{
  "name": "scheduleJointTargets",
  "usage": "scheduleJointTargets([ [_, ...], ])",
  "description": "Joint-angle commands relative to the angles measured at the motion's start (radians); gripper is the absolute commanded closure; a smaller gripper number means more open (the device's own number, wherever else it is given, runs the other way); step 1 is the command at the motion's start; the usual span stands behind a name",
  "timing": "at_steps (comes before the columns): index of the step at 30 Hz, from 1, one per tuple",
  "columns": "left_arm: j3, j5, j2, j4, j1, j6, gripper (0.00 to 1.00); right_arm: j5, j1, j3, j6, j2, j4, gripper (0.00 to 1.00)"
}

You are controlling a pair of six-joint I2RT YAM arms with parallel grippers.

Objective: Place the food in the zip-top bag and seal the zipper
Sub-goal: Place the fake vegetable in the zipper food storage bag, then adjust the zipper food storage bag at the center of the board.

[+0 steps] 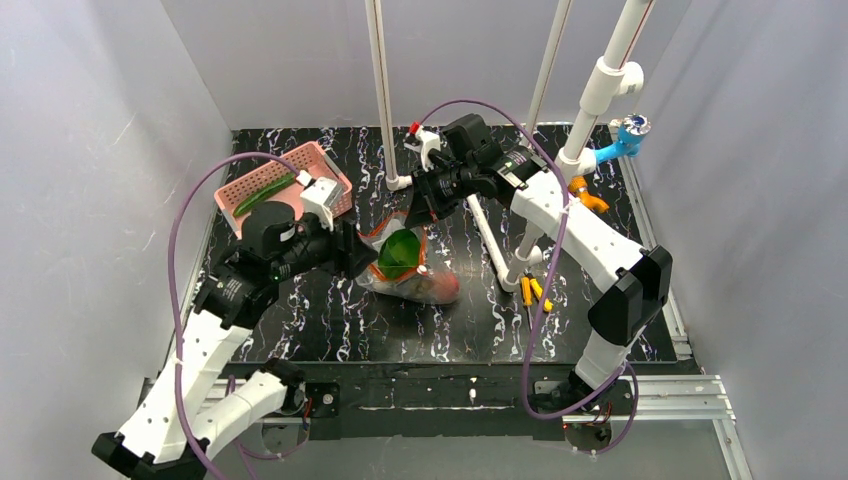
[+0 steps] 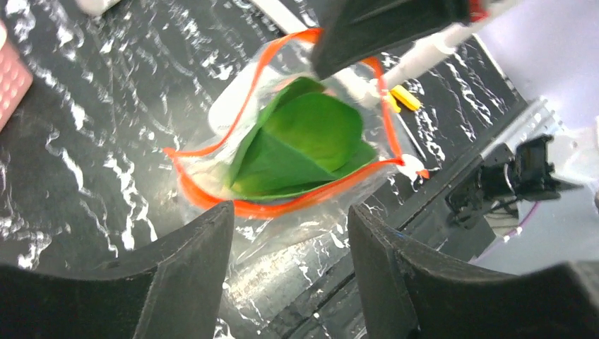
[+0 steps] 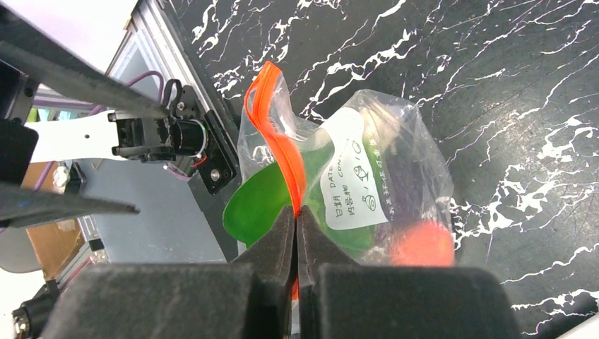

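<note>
The zipper [image 3: 281, 145] is clamped in the right gripper's [image 3: 297, 215] jaws, holding the bag [image 1: 410, 280] agape, while the left gripper's [image 2: 289, 212] jaws are parted left of it.

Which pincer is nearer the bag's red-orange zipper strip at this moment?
Right. The right pincer is clamped on the zipper; the left pincer hangs open with the strip just past its fingertips.
</note>
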Motion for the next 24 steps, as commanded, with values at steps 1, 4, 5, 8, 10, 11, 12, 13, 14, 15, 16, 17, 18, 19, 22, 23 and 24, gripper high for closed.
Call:
scheduleJointTargets([
  [1,0.037,-0.247,0.037,-0.142,-0.001,-0.215,0.43,-0.025,-0.012,0.062,-0.01,0.002,0.035,0.99],
  [4,0.027,-0.255,0.054,-0.18,-0.001,-0.442,0.48,0.0,-0.01,0.068,-0.009,0.003,0.033,0.99],
  [5,0.02,-0.264,0.057,-0.191,-0.001,-0.508,0.48,0.005,-0.009,0.07,-0.008,0.003,0.032,0.99],
  [8,0.027,-0.311,0.086,-0.221,-0.001,-0.608,0.47,0.016,-0.005,0.07,-0.007,0.006,0.042,0.99],
  [10,0.051,-0.402,0.117,-0.264,-0.001,-0.664,0.46,0.019,0.002,0.079,-0.007,0.014,0.036,0.99],
  [11,0.063,-0.426,0.132,-0.289,-0.002,-0.69,0.46,0.023,0.005,0.084,-0.011,0.018,0.031,0.99],
  [12,0.071,-0.447,0.149,-0.304,-0.001,-0.716,0.45,0.027,0.009,0.087,-0.014,0.02,0.029,0.99],
  [13,0.077,-0.465,0.165,-0.314,-0.001,-0.745,0.46,0.032,0.012,0.084,-0.017,0.02,0.027,0.99],
  [14,0.081,-0.477,0.18,-0.32,-0.001,-0.776,0.45,0.036,0.013,0.082,-0.019,0.019,0.027,0.99],
  [15,0.083,-0.486,0.198,-0.324,-0.001,-0.802,0.44,0.039,0.014,0.077,-0.02,0.018,0.03,0.99],
  [16,0.093,-0.495,0.221,-0.331,-0.001,-0.822,0.43,0.042,0.015,0.073,-0.021,0.016,0.033,0.99],
  [17,0.1,-0.497,0.244,-0.331,-0.001,-0.828,0.41,0.043,0.016,0.069,-0.022,0.013,0.034,0.99],
  [18,0.104,-0.489,0.267,-0.324,-0.002,-0.83,0.39,0.045,0.016,0.067,-0.023,0.012,0.036,0.99],
  [19,0.107,-0.481,0.286,-0.317,-0.001,-0.83,0.38,0.046,0.017,0.066,-0.024,0.011,0.037,0.99],
  [22,0.117,-0.478,0.334,-0.304,-0.001,-0.84,0.37,0.048,0.02,0.068,-0.027,0.012,0.037,0.99],
  [23,0.116,-0.49,0.341,-0.308,-0.001,-0.853,0.37,0.051,0.02,0.069,-0.028,0.012,0.037,0.99],
  [24,0.118,-0.507,0.351,-0.32,-0.002,-0.872,0.37,0.057,0.022,0.068,-0.029,0.012,0.036,0.99],
])
